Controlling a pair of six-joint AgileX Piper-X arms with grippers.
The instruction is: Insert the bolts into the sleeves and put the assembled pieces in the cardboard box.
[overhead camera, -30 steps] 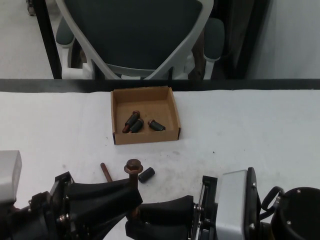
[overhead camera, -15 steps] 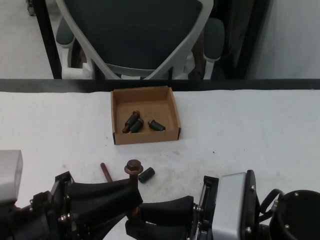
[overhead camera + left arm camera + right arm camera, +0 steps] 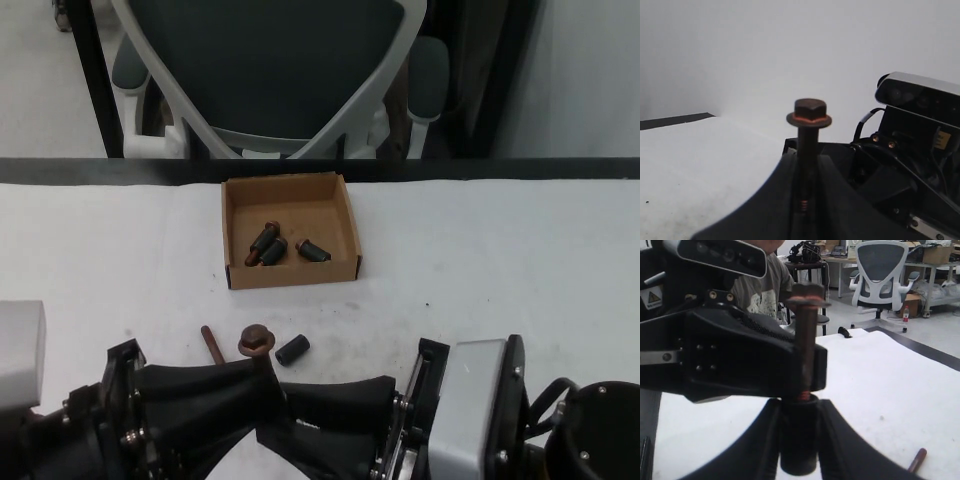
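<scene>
Left gripper: high above the near edge of the bench, fingers pointing inward toward the other arm. Fingers closed on the shank of a bolt. The bolt stands upright, its hex head and flange clear above the fingertips.

Right gripper: also high above the near edge, pointing inward to face the left one, fingertips nearly meeting it. Fingers clamped on a dark sleeve, held upright directly under the left gripper. The threaded end of the bolt sits at the sleeve's top opening; how far it is in, cannot tell.

Surface: white bench. Just ahead of the two grippers lie a spare bolt, flat, and a spare sleeve, on its side. They are near each other but apart, one on either side of the held bolt's head. Farther ahead, well apart from both grippers, stands the cardboard box, open on top, with three assembled pieces inside. Two lie touching and the third just beside them.

Room: past the far edge of the bench is a grey office chair on a pale floor.

Change vs 1.0 s ago: the bolt head sits lower and slightly toward the left arm's side. The right arm has moved slightly forward, toward the box. Spare bolt, spare sleeve and box have not moved
</scene>
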